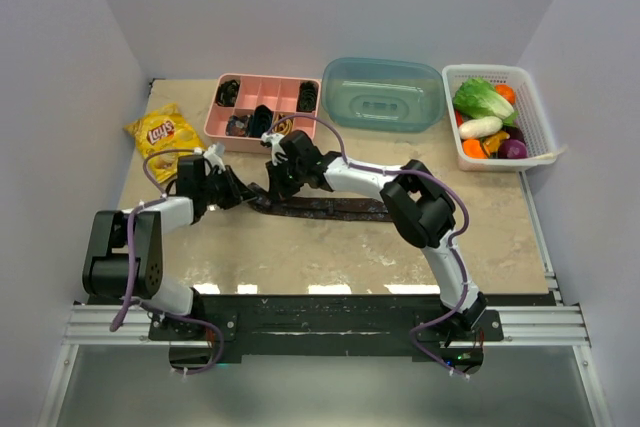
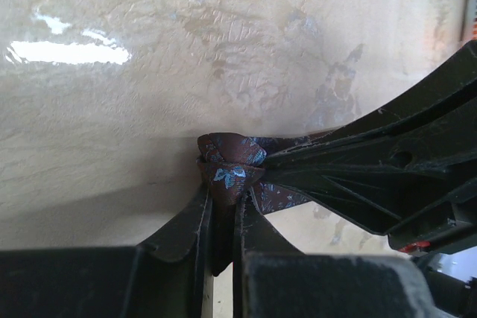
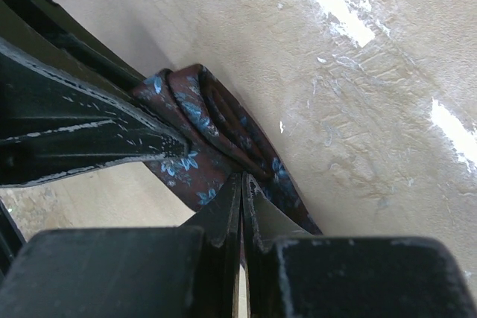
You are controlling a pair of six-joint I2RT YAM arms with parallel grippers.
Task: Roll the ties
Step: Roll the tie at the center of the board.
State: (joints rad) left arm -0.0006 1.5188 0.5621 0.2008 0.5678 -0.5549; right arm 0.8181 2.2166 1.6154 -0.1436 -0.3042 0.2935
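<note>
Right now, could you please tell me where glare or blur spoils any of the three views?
Top view: white glare strips along the table's near edge, and the tie reads only as a dark band. Left wrist view: a glare patch at upper left; the tie is sharp, the near foreground dark and soft. Right wrist view: glare streaks at upper right, the tie's blue flowers crisp.
</note>
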